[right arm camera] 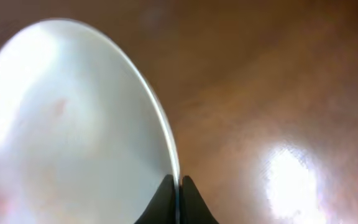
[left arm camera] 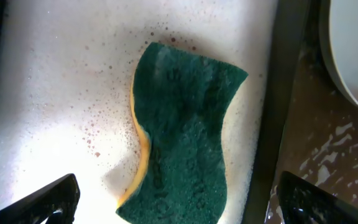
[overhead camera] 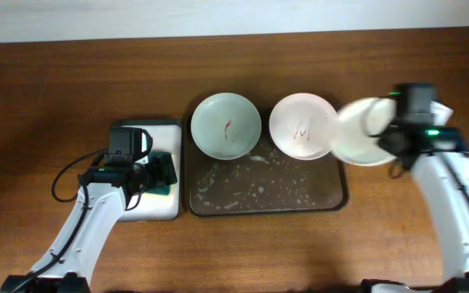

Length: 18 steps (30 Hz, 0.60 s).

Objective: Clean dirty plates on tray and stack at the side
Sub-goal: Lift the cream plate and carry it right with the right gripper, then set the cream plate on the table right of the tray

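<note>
The right jaws pinch the rim of the white plate and swing it fast while the open left jaws stay still over the sponge.

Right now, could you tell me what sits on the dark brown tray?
Green plate and pinkish plate, both red-marked, plus foam specks. The tray beneath them is mostly bare.

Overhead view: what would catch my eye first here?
A white plate pinched by its rim in the right claw, at the dark tray's right edge. On the tray's far side sit a green plate and a pinkish plate, both scribbled red. A green sponge lies on a white tray at left.
</note>
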Each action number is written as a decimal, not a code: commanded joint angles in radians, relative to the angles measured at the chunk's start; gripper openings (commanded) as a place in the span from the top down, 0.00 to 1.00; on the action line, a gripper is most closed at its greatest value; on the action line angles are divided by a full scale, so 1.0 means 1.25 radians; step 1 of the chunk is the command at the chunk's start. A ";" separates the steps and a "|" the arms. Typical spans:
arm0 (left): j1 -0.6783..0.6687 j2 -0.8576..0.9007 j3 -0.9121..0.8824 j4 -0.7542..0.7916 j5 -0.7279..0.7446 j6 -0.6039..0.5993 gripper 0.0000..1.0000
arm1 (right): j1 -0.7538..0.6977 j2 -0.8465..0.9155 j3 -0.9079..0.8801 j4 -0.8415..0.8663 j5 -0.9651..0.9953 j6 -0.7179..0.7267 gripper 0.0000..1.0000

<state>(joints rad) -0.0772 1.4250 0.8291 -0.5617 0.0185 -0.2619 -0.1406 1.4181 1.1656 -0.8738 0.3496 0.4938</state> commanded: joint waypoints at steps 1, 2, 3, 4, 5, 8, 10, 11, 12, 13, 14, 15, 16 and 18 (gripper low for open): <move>0.001 0.006 0.012 0.000 -0.003 0.001 0.01 | -0.193 0.051 0.010 -0.013 -0.165 0.012 0.96; 0.001 0.006 0.012 -0.001 -0.003 0.001 0.00 | -0.257 0.082 0.010 -0.010 -0.198 0.012 0.96; 0.001 0.006 0.012 0.000 -0.003 0.001 0.00 | -0.294 0.107 0.010 -0.005 -0.217 0.010 0.96; 0.001 0.006 0.012 0.000 -0.003 0.001 0.01 | -0.323 0.136 0.010 0.000 -0.227 0.009 0.96; 0.001 0.006 0.012 0.000 -0.003 0.001 0.00 | -0.356 0.177 0.010 0.002 -0.244 0.010 0.96; 0.001 0.006 0.012 0.000 -0.003 0.001 0.01 | -0.370 0.204 0.010 0.037 -0.365 -0.059 0.80; 0.001 0.006 0.012 0.000 -0.003 0.001 0.00 | -0.369 0.201 0.010 0.048 -0.503 -0.093 0.37; 0.001 0.006 0.012 -0.001 -0.003 0.001 0.00 | -0.368 0.197 0.013 0.049 -0.561 -0.104 0.37; 0.001 0.006 0.012 -0.001 -0.003 0.001 0.00 | -0.364 0.191 0.022 0.054 -0.649 -0.150 0.37; 0.001 0.006 0.012 0.000 -0.003 0.001 0.01 | -0.338 0.183 0.046 0.053 -0.717 -0.211 0.36; 0.001 0.006 0.012 0.000 -0.003 0.001 0.00 | -0.300 0.176 0.072 0.044 -0.744 -0.260 0.36; 0.001 0.006 0.012 0.000 -0.003 0.001 0.00 | -0.244 0.174 0.105 0.025 -0.744 -0.306 0.36; 0.001 0.006 0.012 0.000 -0.003 0.001 0.01 | -0.182 0.174 0.127 0.023 -0.744 -0.352 0.36; 0.001 0.006 0.012 0.000 -0.003 0.001 0.01 | -0.010 0.175 0.140 0.077 -0.692 -0.399 0.34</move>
<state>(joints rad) -0.0772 1.4250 0.8295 -0.5629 0.0185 -0.2619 -0.3058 1.6611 1.3190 -0.8249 -0.5484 0.0826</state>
